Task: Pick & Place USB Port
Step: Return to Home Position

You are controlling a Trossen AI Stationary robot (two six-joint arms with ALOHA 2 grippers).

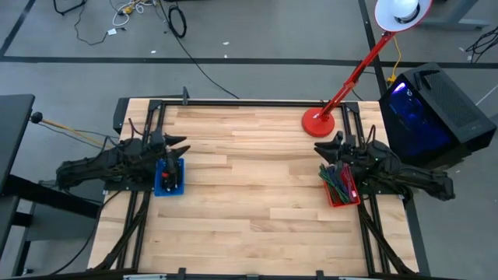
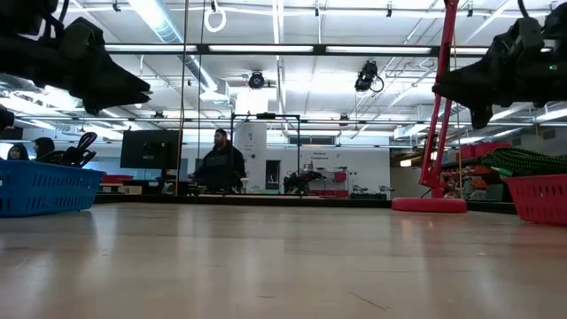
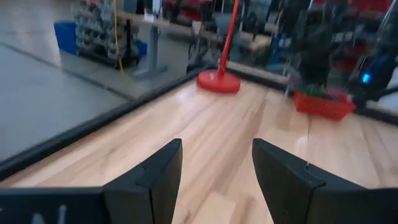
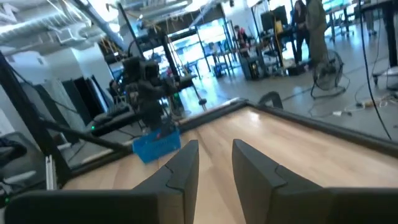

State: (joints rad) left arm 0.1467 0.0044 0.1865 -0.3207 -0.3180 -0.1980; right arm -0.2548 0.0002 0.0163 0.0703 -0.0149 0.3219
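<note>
A blue basket (image 1: 170, 178) stands at the table's left side, with dark and red parts inside it. A red basket (image 1: 340, 187) at the right side holds a bundle of green and red cables. My left gripper (image 1: 184, 145) hovers above the blue basket's far end, open and empty; its fingers (image 3: 163, 171) frame bare wood in the left wrist view. My right gripper (image 1: 321, 148) hovers above the red basket's far end, open and empty, fingers (image 4: 249, 158) apart. In the low view both baskets (image 2: 44, 188) (image 2: 539, 197) rest on the tabletop with the arms well above them.
A red desk lamp's round base (image 1: 318, 122) stands on the table's far right part, its arm slanting up and away. A black frame (image 1: 233, 102) borders the table. A dark computer case (image 1: 432, 113) stands off the right edge. The wooden middle (image 1: 257, 179) lies between the baskets.
</note>
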